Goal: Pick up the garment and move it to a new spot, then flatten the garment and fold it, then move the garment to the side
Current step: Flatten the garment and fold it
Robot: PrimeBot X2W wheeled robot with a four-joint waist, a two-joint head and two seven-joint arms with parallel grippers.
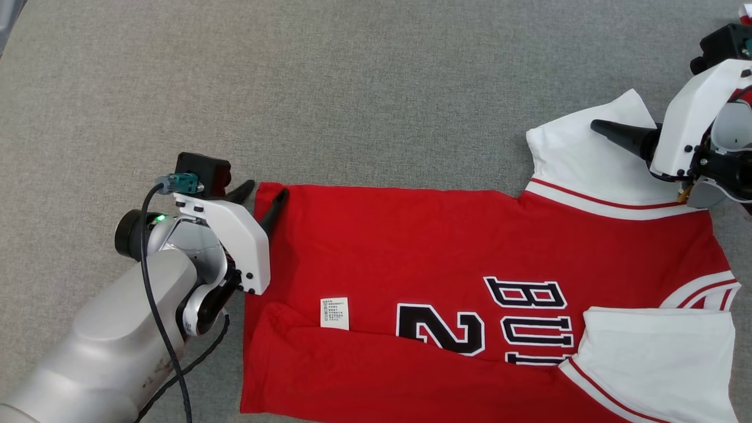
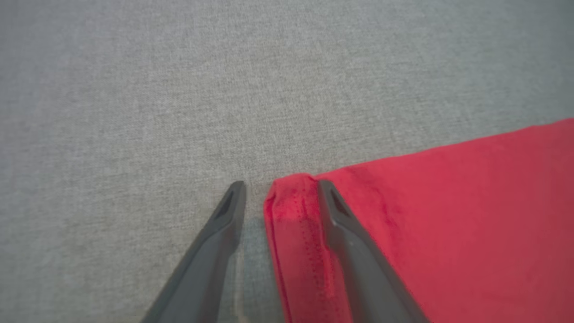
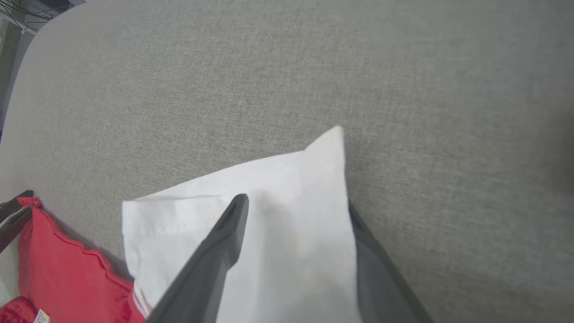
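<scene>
Presently, red-and-white fabric jersey [image 1: 411,247] lies on grey cloth surface [image 1: 352,88], long axis left-to-right. At either end, the left gripper [image 2: 281,184], jaws spread, straddles the hem corner [image 2: 291,202]; the right gripper [image 3: 296,202], jaws spread, straddles the white sleeve [image 3: 296,179].

Grey surface [image 1: 376,88] beyond the jersey [image 1: 411,247] lies open, seemingly flat throughout

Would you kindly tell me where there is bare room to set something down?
Bare grey surface runs wide beyond the far edge of the jersey, from the left pincer to the white sleeve. Crowded: the near side under the jersey, and the sleeve at the right pincer.
</scene>
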